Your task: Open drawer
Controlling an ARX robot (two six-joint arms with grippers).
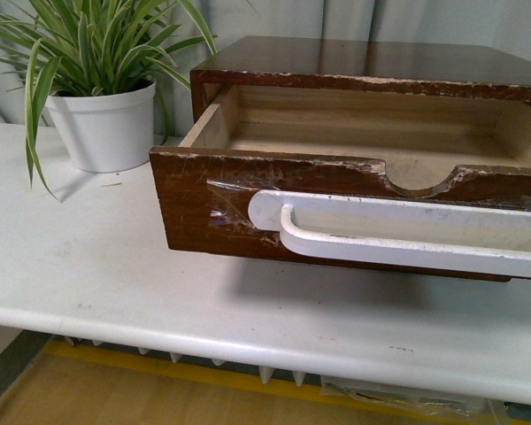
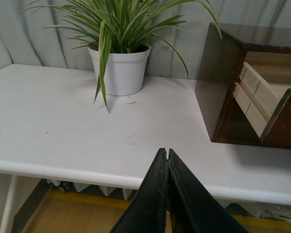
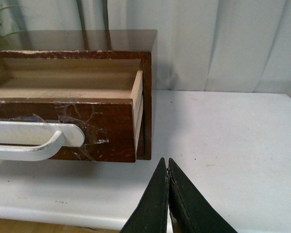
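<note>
The dark-brown wood drawer (image 1: 203, 204) stands pulled well out of its brown case (image 1: 372, 62), showing its pale interior (image 1: 372, 133). A long white handle (image 1: 407, 235) is taped across its front, under a half-round notch (image 1: 420, 177) in the chipped top edge. In the right wrist view the drawer's front corner (image 3: 111, 133) and handle end (image 3: 63, 136) show. The left wrist view shows the drawer's side (image 2: 262, 102). My left gripper (image 2: 168, 153) is shut and empty over the table's front edge. My right gripper (image 3: 166, 162) is shut and empty, beside the drawer's right corner. Neither arm shows in the front view.
A white table (image 1: 88, 266) bears everything. A striped-leaf plant in a white pot (image 1: 106, 124) stands left of the case, also in the left wrist view (image 2: 119, 68). Grey curtains hang behind. The drawer's front overhangs near the table's front edge (image 1: 248, 341).
</note>
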